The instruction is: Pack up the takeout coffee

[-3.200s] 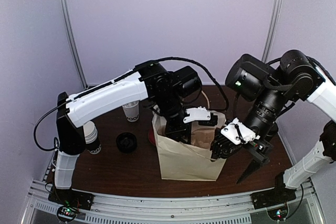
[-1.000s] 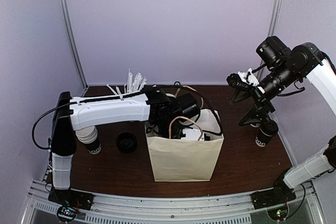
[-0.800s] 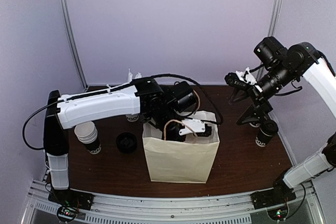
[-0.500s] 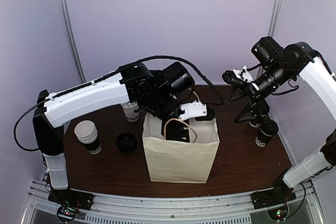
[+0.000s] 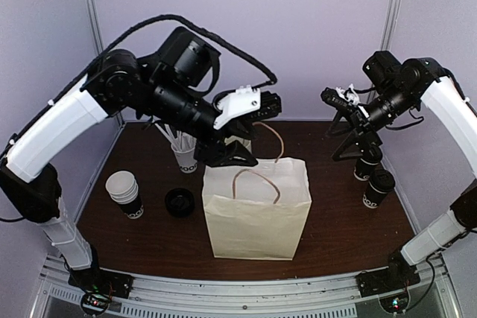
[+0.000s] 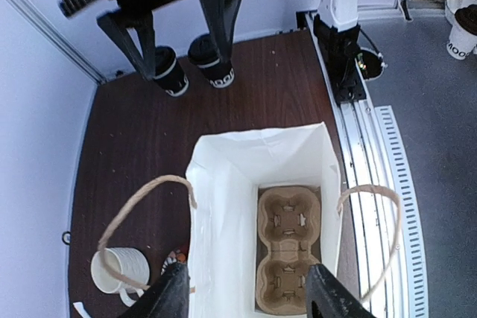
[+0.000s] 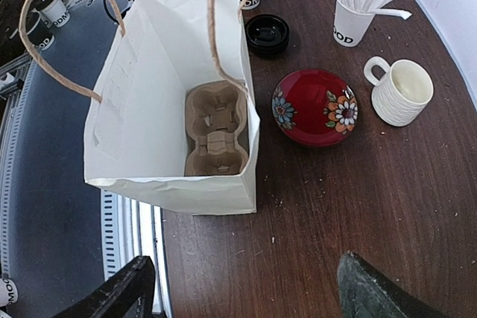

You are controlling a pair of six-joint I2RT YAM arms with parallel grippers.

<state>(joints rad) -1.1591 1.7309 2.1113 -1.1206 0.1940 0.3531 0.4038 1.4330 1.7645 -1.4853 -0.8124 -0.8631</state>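
You are holding the left tool point(image 6: 250, 297) partly open and empty, raised above the paper bag point(image 6: 223, 199). Its camera is looking down at the cardboard carrier point(image 6: 287, 247) lying on the bag's floor. Your right tool point(image 7: 246, 288) is hanging wide, gripping nothing, near the 2 coffee cups. The rear cup point(image 5: 364, 164) and front cup point(image 5: 378, 188) are standing close together by the tabletop's point(image 5: 335, 221) right edge, apart from the bag.
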